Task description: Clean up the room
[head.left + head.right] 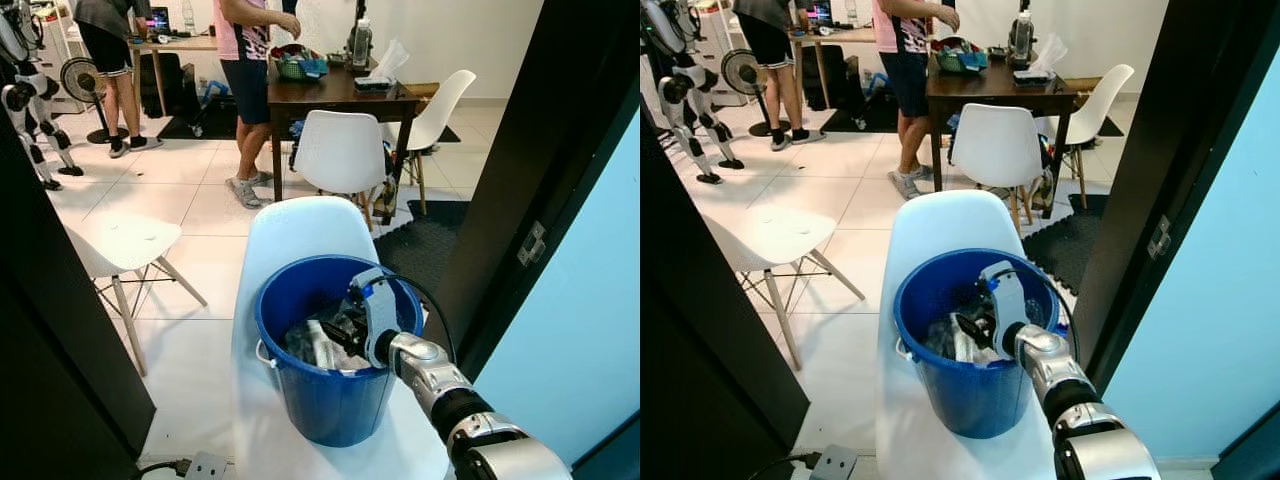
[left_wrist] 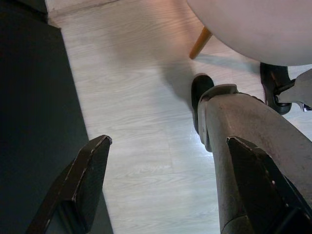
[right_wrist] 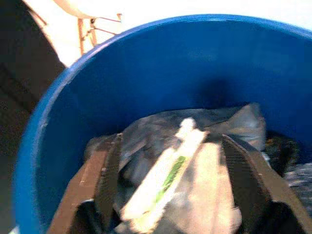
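— Rubbish first: where is it?

— Crumpled grey plastic and a pale wrapper with a green stripe (image 3: 168,183) lie in the round blue plastic bucket (image 1: 300,400), low centre of the frame, standing on a white moulded chair (image 1: 300,225).

— And the working arm?

— The right gripper (image 3: 168,190) reaches over the bucket's right rim with its black fingers (image 3: 105,183) spread wide either side of the wrapper, not closed on it. I judge it is either dropping litter in or about to leave; a bucket raised on a seat saves it bending.

— The other one?

— The left gripper (image 2: 165,190) hangs idle, fingers wide apart and empty, over pale floorboards.

— What surrounds it?

— Upper centre, a dark wooden table (image 1: 335,95) with white chairs (image 1: 340,150); two people (image 1: 250,60) stand beyond. Another white chair (image 1: 120,245) sits mid left. A dark door frame (image 1: 530,180) crowds the right side.
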